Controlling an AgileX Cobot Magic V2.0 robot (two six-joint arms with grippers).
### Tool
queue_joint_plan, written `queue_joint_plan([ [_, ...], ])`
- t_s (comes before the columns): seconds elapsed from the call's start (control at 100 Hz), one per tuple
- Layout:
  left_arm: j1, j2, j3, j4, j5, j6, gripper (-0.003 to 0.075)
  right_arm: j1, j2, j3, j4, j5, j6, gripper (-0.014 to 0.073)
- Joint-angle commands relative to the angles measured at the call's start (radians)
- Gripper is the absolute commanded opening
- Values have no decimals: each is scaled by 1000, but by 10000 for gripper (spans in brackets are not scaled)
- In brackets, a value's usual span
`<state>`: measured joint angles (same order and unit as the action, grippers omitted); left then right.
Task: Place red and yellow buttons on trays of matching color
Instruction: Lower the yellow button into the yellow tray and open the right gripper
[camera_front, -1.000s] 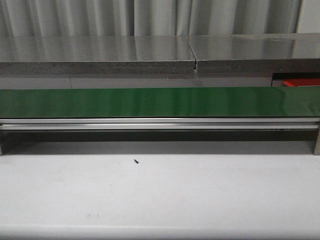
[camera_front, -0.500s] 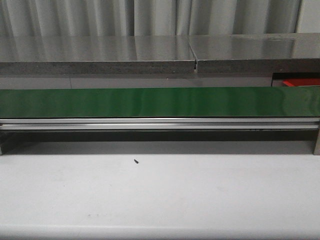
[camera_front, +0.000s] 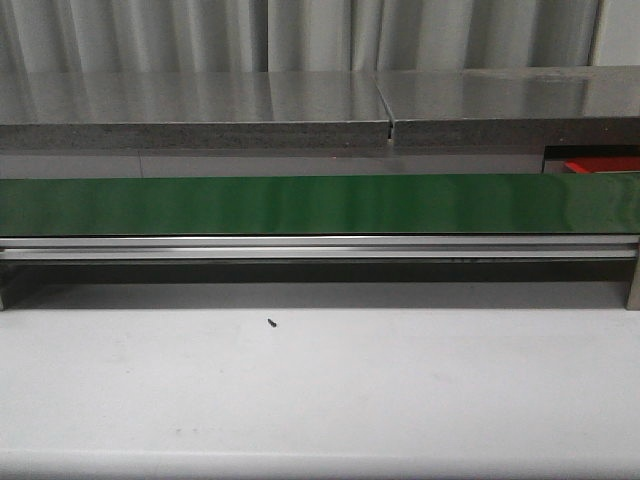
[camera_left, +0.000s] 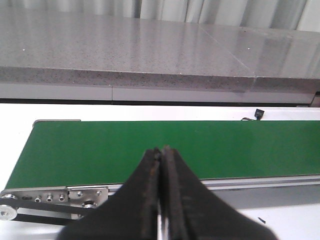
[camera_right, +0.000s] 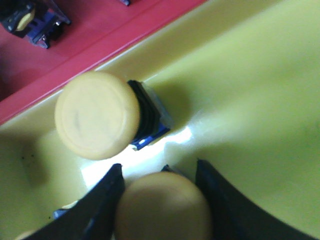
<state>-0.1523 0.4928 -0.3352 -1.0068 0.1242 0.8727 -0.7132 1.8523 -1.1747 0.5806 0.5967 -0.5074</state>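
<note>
Right gripper (camera_right: 159, 200): fingers either side of a yellow button (camera_right: 162, 207) inside the yellow tray (camera_right: 250, 85), beside a second button (camera_right: 97, 115). Red tray (camera_right: 90, 30) adjoining. Left gripper (camera_left: 161, 190): closed, empty, above the green belt (camera_left: 150, 147).

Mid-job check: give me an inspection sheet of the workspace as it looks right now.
Surface: white table, bare except one small dark speck.
Job's things: yellow button in the yellow tray; a second yellow button between the right claw's fingers; red tray beside it.
Clutter: green conveyor belt carries nothing.
Grippers: left claw shut, holding nothing, above the belt; right claw around the second button.
Cables: small dark connector behind the belt.
Surroundings: grey stone counter, curtain.
</note>
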Motion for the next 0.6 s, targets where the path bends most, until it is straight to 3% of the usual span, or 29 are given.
queue_joint_plan([
  [0.0,-7,2,-28,-15,-47,-1,-19,-3,-43,-25,15,-7,-10,306],
  [0.09,-7,2,-28,-15,-47,-1,-19,-3,-49,-25,16,-7,-10,433],
  [0.16,-7,2,-28,-15,-47,-1,-19,-3,-62,-25,16,-7,-10,475],
  [0.43,-7,2,-28,-15,-47,-1,-19,3,-185,-26,38,-14,-10,477],
  [0.59,-7,2,-28,-15,-47,-1,-19,66,-297,-26,39,-31,-37,477],
])
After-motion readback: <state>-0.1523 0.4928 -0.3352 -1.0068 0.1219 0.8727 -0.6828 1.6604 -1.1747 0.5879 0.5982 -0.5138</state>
